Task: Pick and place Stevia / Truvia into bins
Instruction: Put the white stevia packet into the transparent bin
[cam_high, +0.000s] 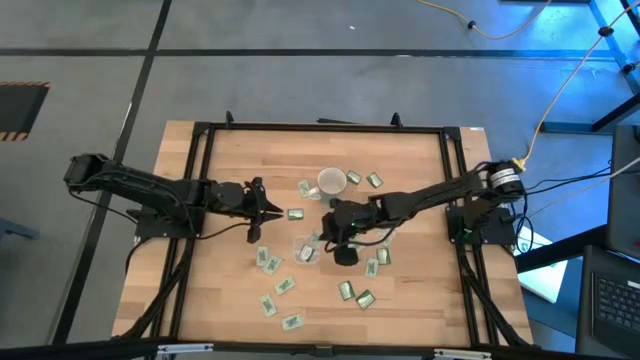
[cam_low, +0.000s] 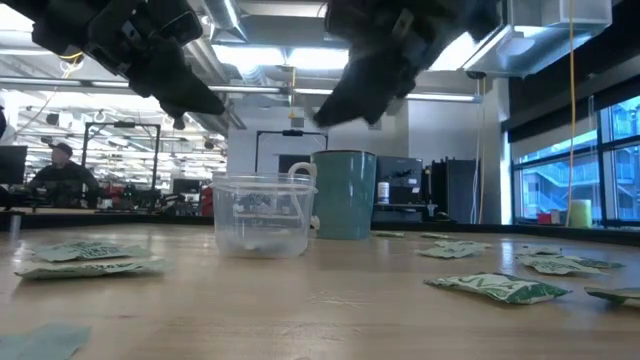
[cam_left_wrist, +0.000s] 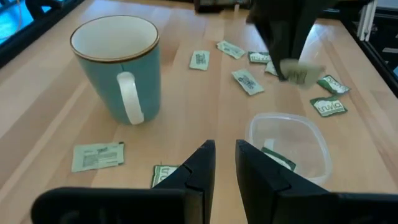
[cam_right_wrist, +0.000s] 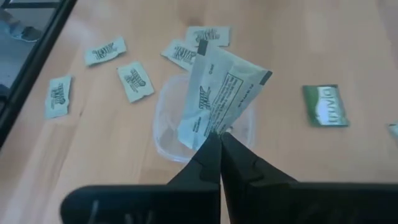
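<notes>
Green-and-white sachets (cam_high: 283, 287) lie flat and scattered on the wooden table. The clear cup (cam_right_wrist: 166, 134) stands on the table near the white-rimmed teal mug (cam_left_wrist: 118, 62), and one sachet (cam_left_wrist: 278, 159) lies inside it. My right gripper (cam_right_wrist: 220, 138) is above the cup, shut on a white-and-green sachet (cam_right_wrist: 217, 93). My left gripper (cam_left_wrist: 225, 155) hovers to the left of the cup (cam_high: 305, 247), its fingers open by a narrow gap and touching nothing. My right gripper pinches the sachet between its two fingertips at one short edge (cam_right_wrist: 214, 127). The fingers come from above, pointing down. The sachet (cam_left_wrist: 301, 73) is lifted clear and hangs beyond the fingertips over the cup's mouth.
The mug (cam_high: 332, 183) stands just beyond the cup, toward the far edge. Loose sachets lie around both, several near the right arm (cam_high: 378, 258) and more toward the near edge. A black frame (cam_high: 200, 160) borders the table.
</notes>
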